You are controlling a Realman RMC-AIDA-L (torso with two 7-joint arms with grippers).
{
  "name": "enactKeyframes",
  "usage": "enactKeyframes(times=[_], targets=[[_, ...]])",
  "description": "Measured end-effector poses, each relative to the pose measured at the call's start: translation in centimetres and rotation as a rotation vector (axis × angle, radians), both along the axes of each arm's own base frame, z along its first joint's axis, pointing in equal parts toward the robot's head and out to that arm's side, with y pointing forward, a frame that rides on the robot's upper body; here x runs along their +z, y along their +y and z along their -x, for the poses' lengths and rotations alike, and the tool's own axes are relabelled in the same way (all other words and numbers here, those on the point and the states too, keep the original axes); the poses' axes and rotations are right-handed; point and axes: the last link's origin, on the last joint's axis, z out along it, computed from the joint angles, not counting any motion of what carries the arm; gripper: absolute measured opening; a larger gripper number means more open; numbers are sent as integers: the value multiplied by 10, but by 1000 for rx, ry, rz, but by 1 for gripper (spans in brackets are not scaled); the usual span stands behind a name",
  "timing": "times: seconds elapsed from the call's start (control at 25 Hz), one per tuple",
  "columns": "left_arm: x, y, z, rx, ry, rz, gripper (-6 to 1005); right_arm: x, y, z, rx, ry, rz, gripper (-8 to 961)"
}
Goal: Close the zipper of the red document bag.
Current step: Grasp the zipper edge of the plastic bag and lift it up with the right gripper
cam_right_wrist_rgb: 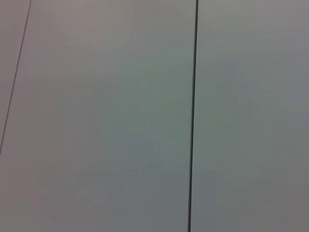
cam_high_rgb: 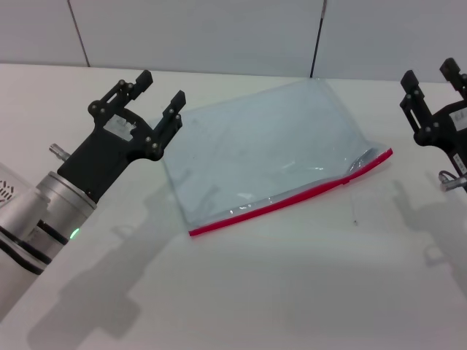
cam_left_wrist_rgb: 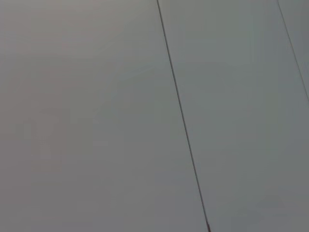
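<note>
You have a white table [cam_high_rgb: 292, 292] filling most of the head view, with a pale panelled wall [cam_high_rgb: 219, 29] behind it. Both wrist views show you only that wall and its dark seams.

The red document bag [cam_high_rgb: 255, 146] lies flat near the middle of the table, turned at an angle. It is a translucent blue-grey pouch. Its zipper [cam_high_rgb: 292, 197] is the red strip along the long edge nearest you, running from the lower left up to the right. Near the right end the plastic is rumpled, and you cannot make out the slider clearly there.

Your left gripper [cam_high_rgb: 161, 91] hovers just beside the bag's left corner, its two black fingers spread apart and holding nothing. Your right gripper [cam_high_rgb: 430, 76] sits at the right edge of the view, well apart from the bag, its fingers also parted and empty.
</note>
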Motion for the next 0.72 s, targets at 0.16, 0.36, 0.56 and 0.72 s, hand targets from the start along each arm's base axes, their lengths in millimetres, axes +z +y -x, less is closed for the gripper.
enactKeyframes(times=[0.16,0.36,0.56,0.72], targets=[[0,0,0,-1,1,0,569,-2,3,0,-10,-7,11,594],[0,0,0,-1,1,0,566,-4,6,1,-14,-15,23,595],[0,0,0,-1,1,-1,562,-6,8,1,-26,-17,39,595],[0,0,0,0,1,-1,560,-10,17,-2,-68,7,106,596]])
